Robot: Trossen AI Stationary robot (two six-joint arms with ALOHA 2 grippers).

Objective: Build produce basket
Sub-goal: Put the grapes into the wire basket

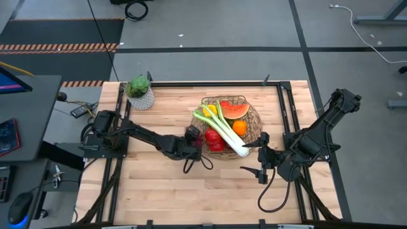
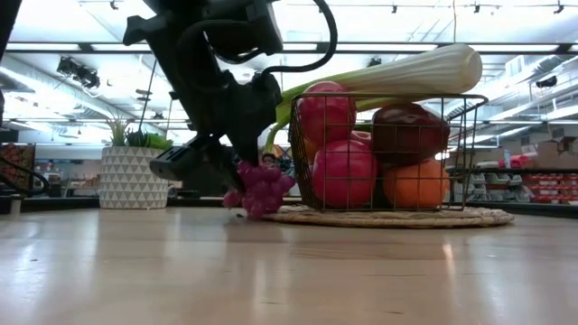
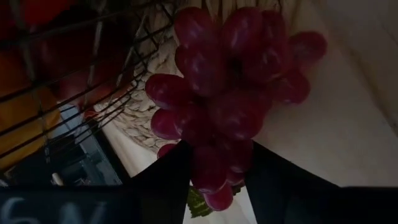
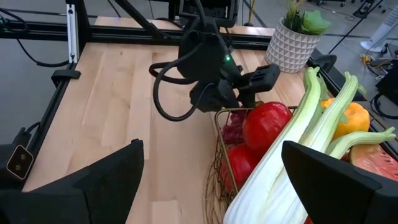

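Basket: round, fairly deep, open wire weave, upright on a flat woven mat.

Leek: long, green and white, lying slantwise across the basket top, its white end past the rim.

Apples: red, piled inside the basket.

Orange, yellow pepper, watermelon slice: also inside the basket.

Grapes: purple bunch, just outside the basket wall, low over the tabletop.

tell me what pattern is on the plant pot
White with a triangle pattern, clearest in the low view: pot.
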